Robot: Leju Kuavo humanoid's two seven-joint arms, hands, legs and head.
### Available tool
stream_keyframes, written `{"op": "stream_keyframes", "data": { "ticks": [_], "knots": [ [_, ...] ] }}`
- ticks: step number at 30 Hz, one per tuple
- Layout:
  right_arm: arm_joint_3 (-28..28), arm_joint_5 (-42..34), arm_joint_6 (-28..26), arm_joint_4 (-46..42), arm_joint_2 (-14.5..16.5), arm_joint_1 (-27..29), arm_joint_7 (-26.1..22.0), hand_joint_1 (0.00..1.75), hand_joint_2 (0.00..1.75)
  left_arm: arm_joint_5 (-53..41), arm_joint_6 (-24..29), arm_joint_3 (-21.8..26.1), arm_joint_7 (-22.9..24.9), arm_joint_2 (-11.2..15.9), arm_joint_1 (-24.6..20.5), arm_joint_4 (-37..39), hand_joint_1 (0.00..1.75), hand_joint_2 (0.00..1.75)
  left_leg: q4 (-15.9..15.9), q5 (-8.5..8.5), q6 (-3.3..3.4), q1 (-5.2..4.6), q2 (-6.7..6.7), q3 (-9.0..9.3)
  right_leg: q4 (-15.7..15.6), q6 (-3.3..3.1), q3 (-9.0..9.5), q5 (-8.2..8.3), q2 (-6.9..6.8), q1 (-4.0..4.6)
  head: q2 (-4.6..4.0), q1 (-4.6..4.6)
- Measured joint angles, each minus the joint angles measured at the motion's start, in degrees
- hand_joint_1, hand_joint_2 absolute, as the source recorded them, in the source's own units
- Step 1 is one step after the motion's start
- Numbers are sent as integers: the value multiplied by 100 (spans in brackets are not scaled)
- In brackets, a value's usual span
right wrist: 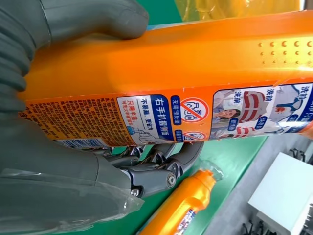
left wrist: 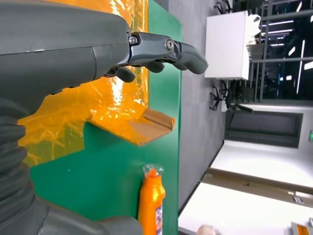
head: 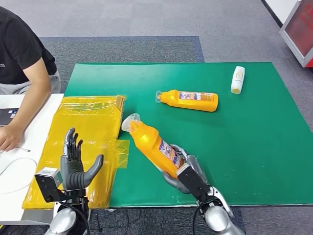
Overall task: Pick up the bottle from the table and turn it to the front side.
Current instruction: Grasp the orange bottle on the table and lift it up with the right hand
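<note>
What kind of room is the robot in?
Probably an office or test lab: grey carpet floor, a green mat laid out with orange plastic bottles, and black office chairs near a white cabinet.

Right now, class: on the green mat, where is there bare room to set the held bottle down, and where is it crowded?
Bare green mat lies right of the right hand, below the lying orange bottle and white bottle. Crowded: the left, where the yellow film and left hand sit beside the held bottle.
</note>
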Motion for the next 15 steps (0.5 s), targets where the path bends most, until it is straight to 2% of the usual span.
{"op": "stream_keyframes", "data": {
  "ticks": [6,15],
  "knots": [
    [82,-62,-90,14,17,-74,-69,175,175,35,-66,-158,7,27,-60,0,0,175,0,0,0,0,0,-2,0,0,-2,0,0,0,0,-1],
    [304,-42,-283,14,82,-411,-317,175,175,875,-720,-404,380,73,-277,0,0,175,0,3,-2,0,0,-4,0,1,-5,2,0,0,0,-1]
  ]
}}
